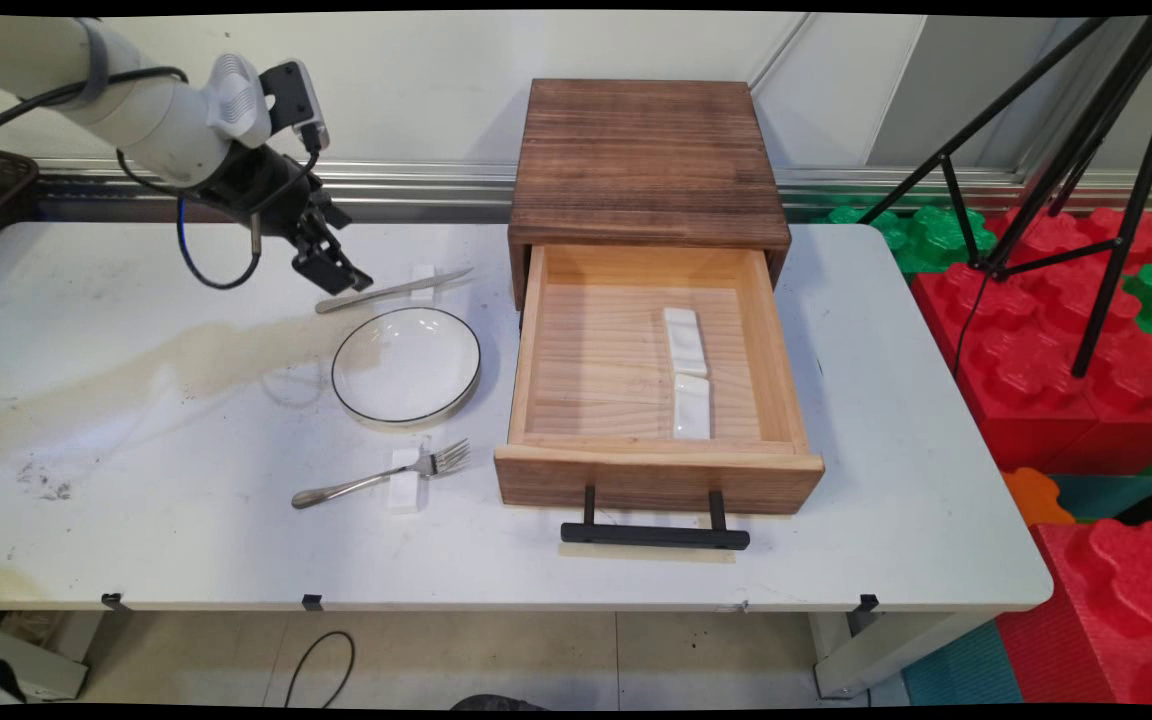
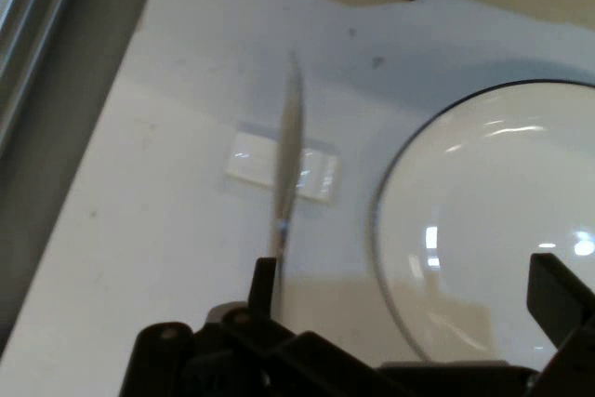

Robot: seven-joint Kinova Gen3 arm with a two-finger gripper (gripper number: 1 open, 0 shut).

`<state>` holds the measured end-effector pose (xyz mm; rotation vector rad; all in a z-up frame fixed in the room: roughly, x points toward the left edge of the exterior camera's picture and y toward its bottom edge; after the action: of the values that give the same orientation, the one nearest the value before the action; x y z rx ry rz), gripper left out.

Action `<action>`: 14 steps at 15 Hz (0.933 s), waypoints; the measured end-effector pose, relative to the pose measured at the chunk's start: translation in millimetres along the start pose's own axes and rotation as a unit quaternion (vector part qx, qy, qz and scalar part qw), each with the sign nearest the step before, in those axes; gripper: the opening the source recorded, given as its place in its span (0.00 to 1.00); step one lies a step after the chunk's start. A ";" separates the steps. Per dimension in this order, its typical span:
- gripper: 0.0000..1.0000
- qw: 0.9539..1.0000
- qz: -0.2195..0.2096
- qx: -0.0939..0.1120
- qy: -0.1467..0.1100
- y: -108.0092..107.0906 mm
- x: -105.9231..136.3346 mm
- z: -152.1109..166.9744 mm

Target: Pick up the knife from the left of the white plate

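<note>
My gripper (image 1: 338,273) hangs well above the table at the handle end of a silver knife (image 1: 391,291), fingers open and holding nothing. The knife lies with its blade across a small white rest (image 1: 423,276). In the hand view the knife (image 2: 288,146) runs up from beside the gripper's left finger (image 2: 265,278), over the white rest (image 2: 249,160), while the right finger (image 2: 560,295) stands over the white plate (image 2: 493,220). The gripper (image 2: 409,281) spans the gap between knife and plate rim.
The black-rimmed plate (image 1: 406,365) lies in front of the knife. A fork (image 1: 381,478) rests on another white rest (image 1: 403,490). To the right, a wooden box (image 1: 646,160) has its drawer (image 1: 658,480) pulled out, with two white rests (image 1: 686,340) (image 1: 692,405) inside.
</note>
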<state>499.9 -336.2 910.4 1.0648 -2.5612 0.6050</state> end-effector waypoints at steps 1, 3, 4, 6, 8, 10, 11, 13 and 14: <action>1.00 1.000 -0.001 0.003 -0.003 -8.4 -0.5 4.6; 1.00 1.000 -0.001 0.007 -0.008 -23.7 -1.0 13.9; 1.00 1.000 -0.002 0.008 -0.011 -31.9 -1.0 19.4; 1.00 1.000 -0.002 0.010 -0.015 -43.2 -0.7 27.5; 1.00 1.000 0.000 0.009 -0.021 -56.7 -0.1 37.9; 1.00 1.000 0.005 0.003 -0.025 -68.4 1.0 48.5; 1.00 1.000 0.010 -0.001 -0.028 -73.8 1.7 54.5; 1.00 0.999 0.016 -0.012 -0.034 -82.8 2.2 65.7; 1.00 0.999 0.018 -0.015 -0.036 -85.0 2.4 69.0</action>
<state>552.1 -425.4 874.1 1.0507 -2.6478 0.5439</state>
